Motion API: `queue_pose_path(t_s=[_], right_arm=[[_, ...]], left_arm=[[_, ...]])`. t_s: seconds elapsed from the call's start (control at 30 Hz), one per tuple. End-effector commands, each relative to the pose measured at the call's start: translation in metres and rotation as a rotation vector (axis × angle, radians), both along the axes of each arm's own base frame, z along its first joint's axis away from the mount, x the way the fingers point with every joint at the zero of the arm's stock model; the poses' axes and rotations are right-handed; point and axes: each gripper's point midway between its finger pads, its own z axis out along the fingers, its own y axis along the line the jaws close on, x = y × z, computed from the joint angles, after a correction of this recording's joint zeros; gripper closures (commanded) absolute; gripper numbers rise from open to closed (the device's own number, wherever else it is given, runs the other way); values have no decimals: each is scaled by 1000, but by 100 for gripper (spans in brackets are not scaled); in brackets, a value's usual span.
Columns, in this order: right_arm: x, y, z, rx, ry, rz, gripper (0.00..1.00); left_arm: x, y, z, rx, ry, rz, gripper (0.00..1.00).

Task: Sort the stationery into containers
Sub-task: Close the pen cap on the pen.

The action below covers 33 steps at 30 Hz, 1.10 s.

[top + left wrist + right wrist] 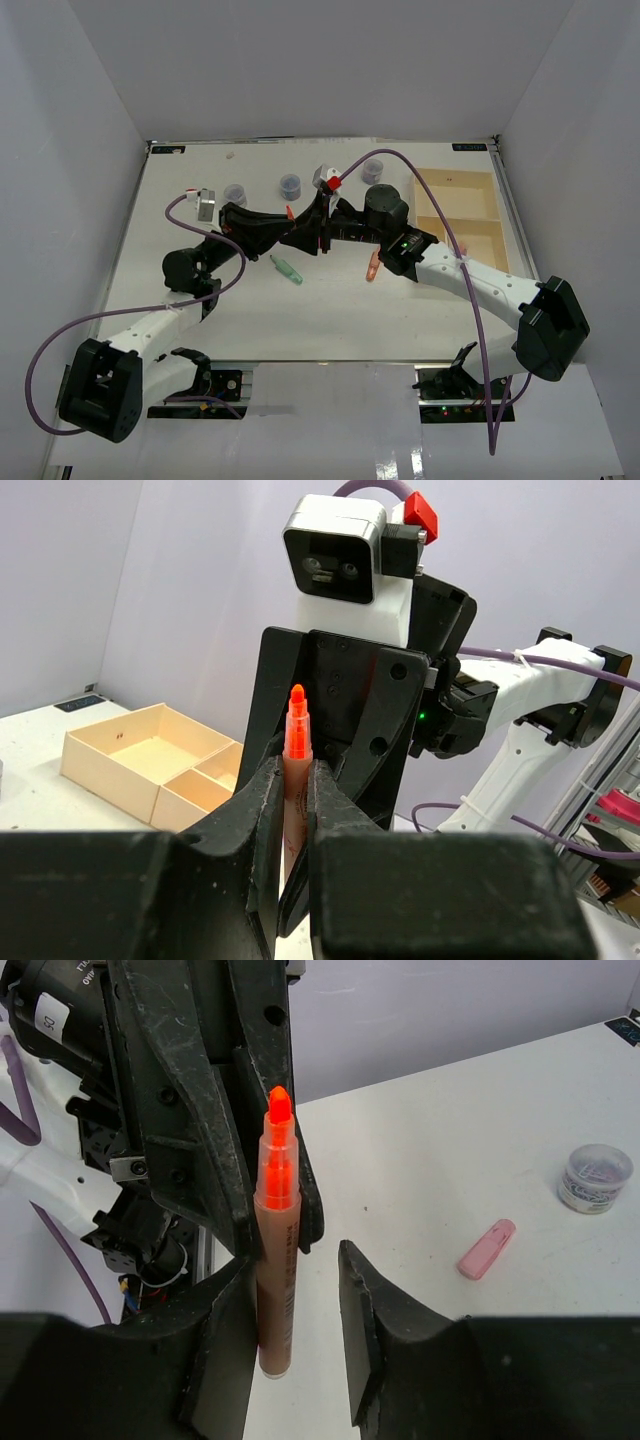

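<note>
Fingers [262,810] of the left gripper [294,776] are clamped together on an orange marker [296,730], pinching its pale peach barrel from both sides. The marker's upper part is bright translucent orange and ends in a bare wedge tip that points up in both wrist views.

The right gripper [293,1260] has its fingers [360,1310] standing apart around the same marker. In the right wrist view the barrel lies against the finger on the left of the picture, and a clear gap separates it from the other finger. The marker's lower end hangs well clear of the tabletop [191,338].

From overhead, the two grippers meet left of the tray [455,172], over the middle of the tabletop. The tray is pale wood, with one long section on its far side and smaller ones nearer the arms, and it sits at the right edge.

A small pinkish-orange item [371,268] lies just left of the tray. A green marker [288,268] lies further left of it.

Three round grey-blue pots [290,184] stand in a row left of the tray, toward the far edge. The right wrist view also shows a pink eraser piece [486,1248] lying flat near one pot.
</note>
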Motion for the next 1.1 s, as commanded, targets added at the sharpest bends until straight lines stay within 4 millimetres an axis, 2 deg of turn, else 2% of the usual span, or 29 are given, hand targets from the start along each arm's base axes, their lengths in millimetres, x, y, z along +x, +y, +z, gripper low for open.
queue_pose_path(t_s=[0.0,0.1,0.3,0.33,0.4,0.47,0.5,0.53,0.6,0.63,0.67,0.7,0.73,0.8,0.87,0.9,0.93,0.97,1.03,1.07], right_arm=[[1,-2,32,69,-61,2,61],[1,-2,32,69,-61,0,66],[0,-5,31,68,-60,-8,85],[0,-6,31,68,-60,-11,91],[3,-8,29,65,-52,-26,92],[4,-12,26,61,-42,-38,92],[6,-14,24,59,-38,-48,92],[6,-16,19,53,-30,-58,92],[9,-24,19,54,-28,-88,92],[10,-27,12,42,-20,-100,92],[14,-32,9,39,-14,-123,92],[16,-35,6,35,-10,-136,92],[15,-41,1,28,-2,-148,92],[22,-55,0,27,1,-195,92],[34,-72,-18,-19,38,-278,92],[35,-81,-17,-23,35,-311,92],[39,-89,-22,-35,42,-342,92],[47,-102,-36,-69,68,-404,92],[50,-119,-38,-77,63,-463,92],[58,-131,-41,-88,65,-526,92]], left_arm=[[-4,1,7,-30,-22,-9,100],[-5,-1,7,-35,-21,-17,100],[-4,-2,3,-29,-11,-19,96],[-4,-2,3,-28,-10,-20,92],[-3,-2,0,-17,-1,-18,88],[-1,-2,-2,-2,-2,-4,79],[2,-3,-6,8,23,4,73],[2,-2,-6,12,27,12,57],[6,-2,-11,40,49,37,36],[8,-1,-11,51,54,48,26],[10,-1,-14,65,66,61,8],[18,-1,-25,105,116,85,2],[20,2,-17,103,112,116,2],[31,3,-25,163,175,161,2],[39,6,-26,199,206,205,2],[47,8,-44,265,278,235,2],[57,12,-33,272,286,284,2],[65,12,-57,343,385,296,2],[77,12,-66,413,419,317,2],[86,11,-56,415,431,337,2]])
